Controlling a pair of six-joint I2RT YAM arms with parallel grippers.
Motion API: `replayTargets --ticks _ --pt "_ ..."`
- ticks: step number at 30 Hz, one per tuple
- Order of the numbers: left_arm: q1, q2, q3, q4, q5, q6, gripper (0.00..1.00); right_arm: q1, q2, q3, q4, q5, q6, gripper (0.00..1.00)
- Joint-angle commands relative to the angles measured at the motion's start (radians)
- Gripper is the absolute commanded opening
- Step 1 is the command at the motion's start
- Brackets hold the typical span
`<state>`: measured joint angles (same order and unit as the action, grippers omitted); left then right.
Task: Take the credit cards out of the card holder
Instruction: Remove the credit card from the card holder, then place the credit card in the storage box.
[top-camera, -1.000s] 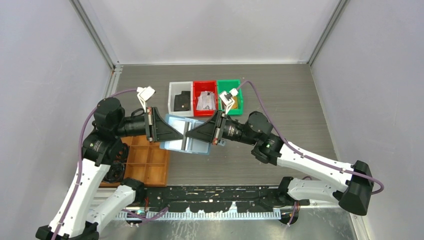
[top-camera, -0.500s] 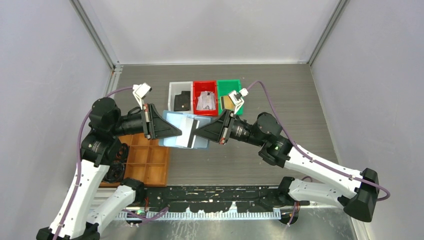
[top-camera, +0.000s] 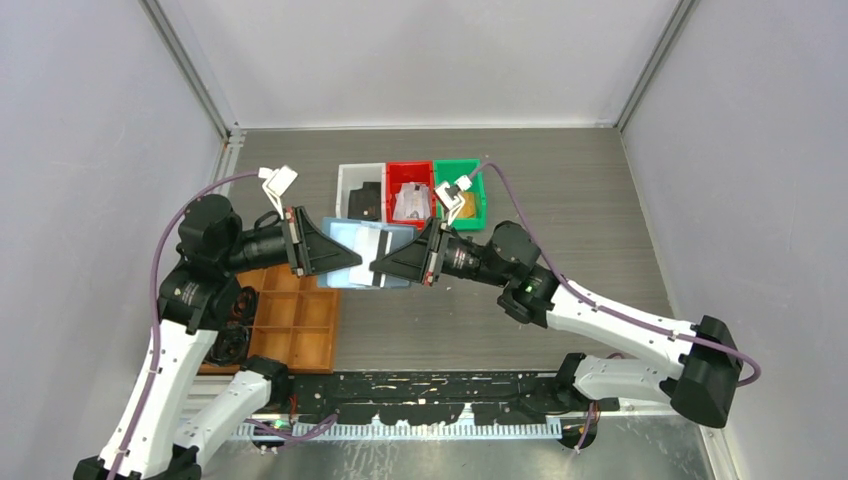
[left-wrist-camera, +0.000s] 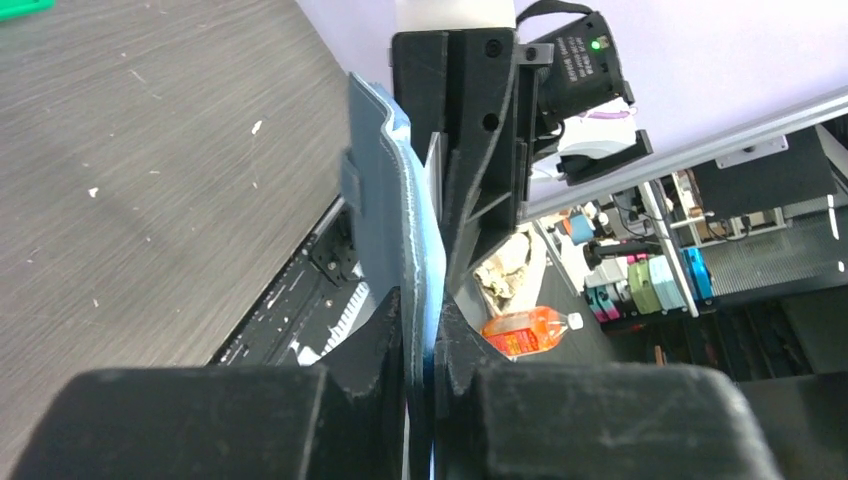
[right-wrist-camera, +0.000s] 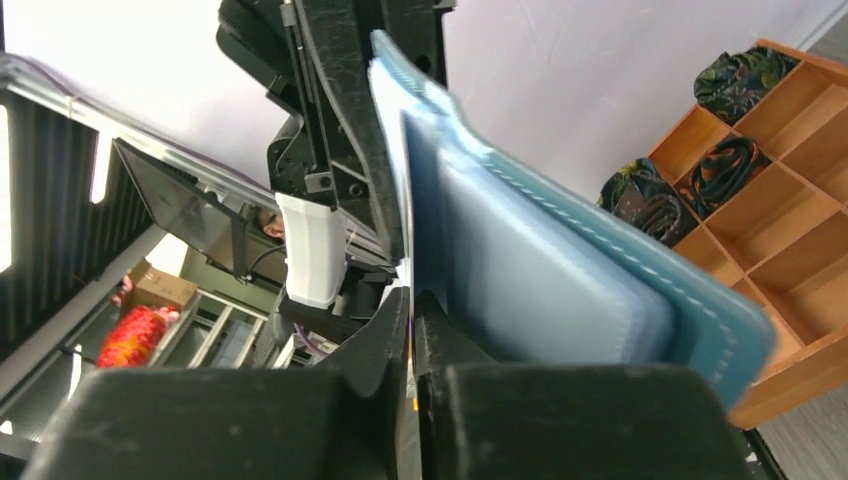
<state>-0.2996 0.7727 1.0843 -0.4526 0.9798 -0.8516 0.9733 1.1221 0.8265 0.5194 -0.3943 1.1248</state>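
Light blue soft card holder (top-camera: 350, 252), aloft over the table (top-camera: 560, 200), broad face up; other things (top-camera: 368, 204) in bins (top-camera: 360, 168) behind.

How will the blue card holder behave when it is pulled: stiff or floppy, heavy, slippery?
Probably floppy: the card holder curves away above the left gripper, whose jaws reach in near its middle. Likely light, since a pinch keeps it in the air. Its stitched, soft-looking surface suggests a fair grip, not slippery.
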Motion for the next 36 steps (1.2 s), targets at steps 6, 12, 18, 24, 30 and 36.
replayTargets --ticks 6,12,18,24,30,36 --pt "-0.004 0.000 0.104 -0.195 -0.243 0.282 0.00 -0.069 -0.180 0.009 -0.218 0.033 -0.135 0.01" --pt "-0.004 0.012 0.098 -0.272 -0.319 0.408 0.00 -0.240 -0.159 0.155 -0.644 0.034 -0.313 0.01" --pt "-0.004 -0.006 0.065 -0.301 -0.212 0.495 0.00 -0.397 0.088 0.347 -0.804 0.065 -0.441 0.01" --pt "-0.004 0.006 0.067 -0.385 -0.145 0.598 0.01 -0.467 0.442 0.570 -0.823 0.070 -0.540 0.01" --pt "-0.004 0.044 0.063 -0.475 -0.093 0.695 0.05 -0.478 0.748 0.813 -0.875 0.066 -0.608 0.01" --pt "-0.004 0.056 0.052 -0.521 -0.068 0.807 0.06 -0.479 0.931 0.959 -0.923 0.099 -0.632 0.04"
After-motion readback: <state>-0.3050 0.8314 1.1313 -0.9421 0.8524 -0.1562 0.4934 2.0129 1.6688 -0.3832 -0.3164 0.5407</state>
